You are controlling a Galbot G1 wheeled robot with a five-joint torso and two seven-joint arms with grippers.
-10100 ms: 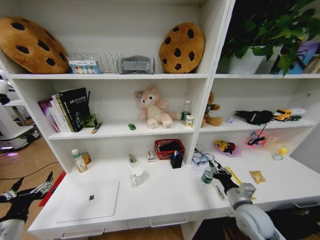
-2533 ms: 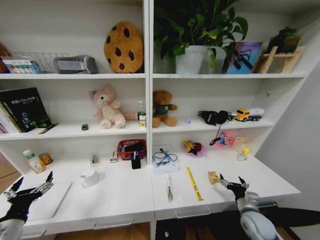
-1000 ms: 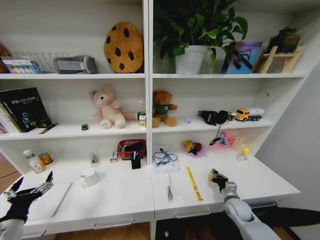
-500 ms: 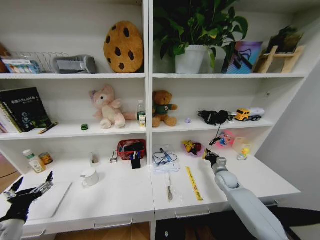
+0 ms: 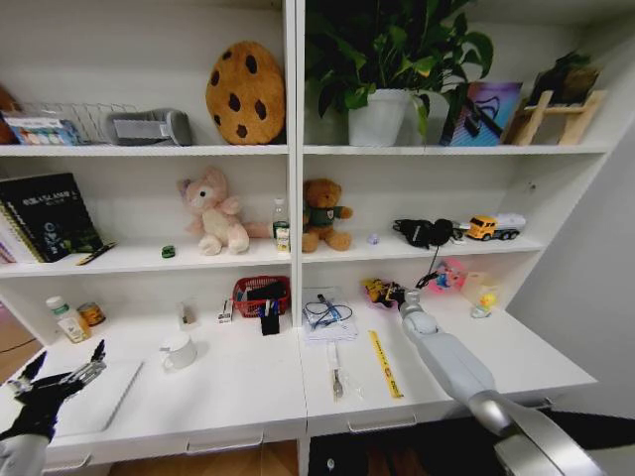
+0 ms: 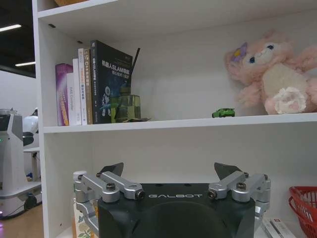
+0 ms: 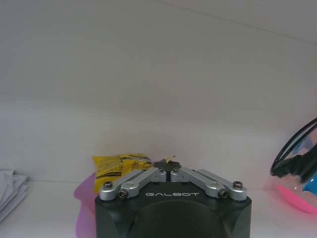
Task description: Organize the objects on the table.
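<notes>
Laptop [image 5: 94, 397] lay on the white bench [image 5: 248, 387], left of a red basket [image 5: 260, 295] holding dark items. Right of that basket, the right gripper [image 5: 395, 294] pinched a small scrap beside a yellow packet [image 7: 119, 166] on a pink dish [image 7: 83, 208]. Far left, the left gripper [image 5: 55, 375] hung spread, empty.

Camera swung right since the earliest frame: shelf divider now mid-picture. Right gripper [image 5: 401, 295] moved from over the middle of the table, where its fingers were spread, to the back, fingers now pinched together by the yellow packet [image 5: 378, 290] on the pink dish [image 7: 84, 198]. The small snack packet near the front edge is gone.
</notes>
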